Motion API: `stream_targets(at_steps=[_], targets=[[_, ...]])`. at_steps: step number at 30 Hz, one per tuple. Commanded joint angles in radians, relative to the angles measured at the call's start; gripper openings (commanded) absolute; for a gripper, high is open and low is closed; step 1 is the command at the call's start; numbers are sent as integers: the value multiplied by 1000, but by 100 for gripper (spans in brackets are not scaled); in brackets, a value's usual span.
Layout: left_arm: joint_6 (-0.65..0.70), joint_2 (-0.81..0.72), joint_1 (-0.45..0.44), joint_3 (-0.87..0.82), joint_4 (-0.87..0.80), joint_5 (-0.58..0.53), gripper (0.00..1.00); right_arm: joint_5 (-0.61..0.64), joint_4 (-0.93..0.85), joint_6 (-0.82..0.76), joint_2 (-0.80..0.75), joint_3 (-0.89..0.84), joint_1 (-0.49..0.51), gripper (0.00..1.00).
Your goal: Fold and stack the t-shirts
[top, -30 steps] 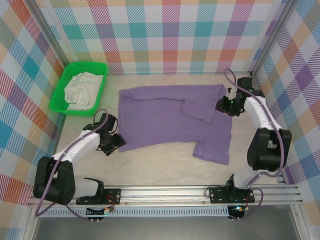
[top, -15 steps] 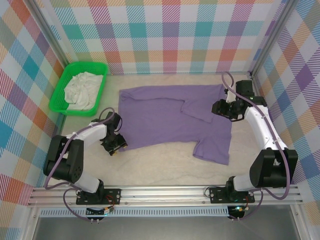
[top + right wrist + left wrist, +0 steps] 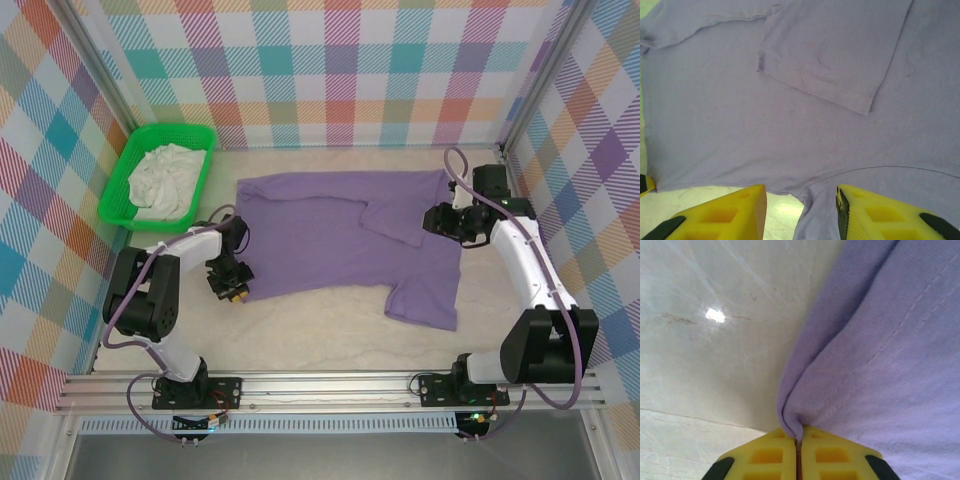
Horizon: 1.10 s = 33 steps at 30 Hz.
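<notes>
The lavender-purple t-shirt (image 3: 340,240) lies spread flat in the middle of the table, its right sleeve (image 3: 840,55) folded in over the body. My left gripper (image 3: 232,288) is at the shirt's near left corner, and its yellow jaws (image 3: 799,442) are shut on a pinched fold of the purple hem (image 3: 790,415). My right gripper (image 3: 434,218) hovers open over the right side of the purple shirt (image 3: 790,110), with cloth under the gap between its fingers (image 3: 801,210). The off-white t-shirt (image 3: 165,175) lies crumpled in the basket.
The green mesh basket (image 3: 118,185) stands at the back left by the wall. Bare beige table (image 3: 320,330) runs between the shirt and the rail at the near edge. Checked walls close in the back and both sides.
My left gripper slid to the shirt's near left corner and shut on the hem. The right gripper drifted a little left over the shirt, still open.
</notes>
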Motion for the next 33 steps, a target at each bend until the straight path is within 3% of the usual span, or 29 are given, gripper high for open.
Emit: stream_targets(at_steps=[1, 8, 17, 19, 21, 33], targets=[[13, 66, -5, -16, 217, -46, 0, -66, -24, -58, -53, 49, -1, 43], [33, 13, -3, 5, 206, -59, 0, -111, -89, -210, -92, 234, 46, 45], [57, -102, -3, -20, 218, -96, 0, 16, -224, -799, -81, 322, 189, 57], [64, -117, -4, -29, 225, -100, 0, 71, -273, -946, -85, 285, 218, 67], [74, -123, -1, -32, 225, -116, 0, 140, -263, -1045, -115, 205, 252, 69], [118, -161, 81, -46, 239, -208, 0, 371, -147, -1402, -185, -339, 369, 65]])
